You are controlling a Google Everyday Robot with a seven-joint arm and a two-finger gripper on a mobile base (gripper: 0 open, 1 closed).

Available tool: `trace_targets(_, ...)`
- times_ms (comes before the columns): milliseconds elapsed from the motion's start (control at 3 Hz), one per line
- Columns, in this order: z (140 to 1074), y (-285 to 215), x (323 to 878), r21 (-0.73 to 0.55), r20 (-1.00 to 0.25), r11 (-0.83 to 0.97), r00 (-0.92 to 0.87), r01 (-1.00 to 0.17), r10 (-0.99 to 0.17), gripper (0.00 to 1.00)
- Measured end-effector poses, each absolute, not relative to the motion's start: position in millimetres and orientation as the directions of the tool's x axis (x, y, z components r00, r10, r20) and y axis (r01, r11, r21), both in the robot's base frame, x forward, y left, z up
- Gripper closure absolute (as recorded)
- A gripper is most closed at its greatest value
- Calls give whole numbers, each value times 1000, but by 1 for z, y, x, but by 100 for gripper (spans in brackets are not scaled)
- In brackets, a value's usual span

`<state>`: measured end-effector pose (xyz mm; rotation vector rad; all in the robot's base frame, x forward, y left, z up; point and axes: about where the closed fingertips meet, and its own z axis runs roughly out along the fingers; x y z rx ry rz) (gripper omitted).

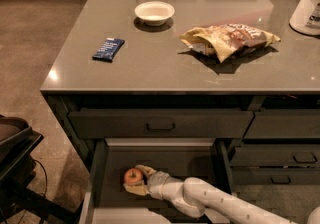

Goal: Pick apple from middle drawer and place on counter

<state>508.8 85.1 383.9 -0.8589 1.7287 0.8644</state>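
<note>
Gripper (134,180) at apple (131,175) — inside middle drawer (172,160)

Glossy counter (165,68), crinkly chip bag (227,40), pale plastic end effector (135,179) inside matt middle drawer (190,160).

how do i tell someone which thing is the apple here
Below the counter, look into the open middle drawer. The apple sits at its left, with the robot's hand at it: the only small round red thing there.
</note>
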Motion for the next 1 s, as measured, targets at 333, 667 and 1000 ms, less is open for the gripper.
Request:
trace_targets(333,387,63,525,78,-961,443,-186,-893,-205,100)
trace_targets(667,391,19,529,62,-962,385,-158,-921,-224,100)
trace_targets(1000,416,-10,505,91,-970,309,-154,-947,-186,100)
